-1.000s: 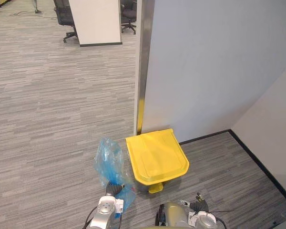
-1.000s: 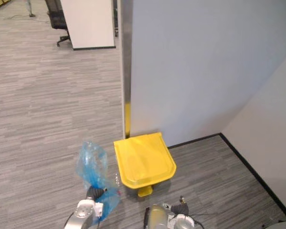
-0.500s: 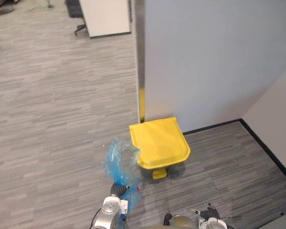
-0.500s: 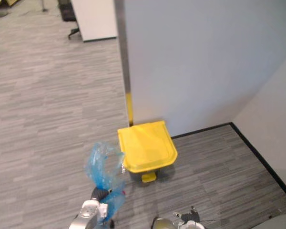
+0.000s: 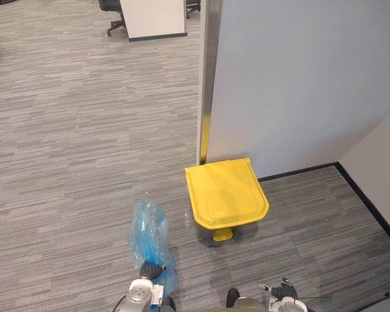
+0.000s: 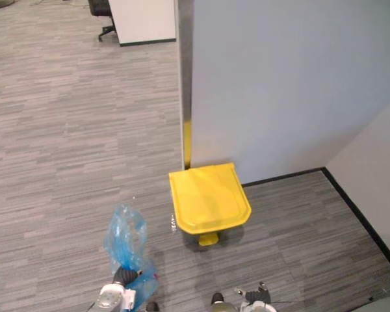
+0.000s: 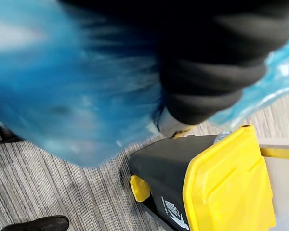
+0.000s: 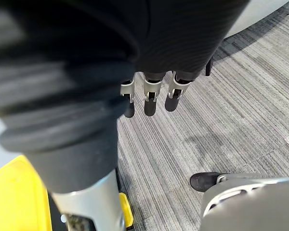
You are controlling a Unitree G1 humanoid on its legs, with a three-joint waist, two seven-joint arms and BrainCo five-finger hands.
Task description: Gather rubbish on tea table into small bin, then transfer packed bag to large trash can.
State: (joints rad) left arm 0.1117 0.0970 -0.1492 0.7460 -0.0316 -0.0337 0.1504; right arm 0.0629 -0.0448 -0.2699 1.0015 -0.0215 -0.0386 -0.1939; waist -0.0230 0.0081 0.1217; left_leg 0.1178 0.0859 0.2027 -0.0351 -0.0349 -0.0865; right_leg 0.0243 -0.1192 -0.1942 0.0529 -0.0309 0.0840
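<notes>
Principal risk: the large trash can (image 5: 225, 193) stands with its yellow lid flat shut, so a release now would probably leave the bag on the lid or on the carpet (image 5: 71, 162); the lid must be raised first, likely by the yellow pedal (image 5: 222, 234) at its front or by the free hand. Second risk: the blue bag (image 5: 148, 234) is thin film, bunched low with its loose top billowing upward, and a swing or a snag on the lid edge could tear it or spill the contents (none can be made out through the film). The bag sits at the left hand (image 5: 149, 272), rising above it; the hand's grip cannot be told, as film covers it. The bag is near the can's left front corner, not touching. The right hand (image 8: 150, 98) hangs low, fingers straight and empty.
</notes>
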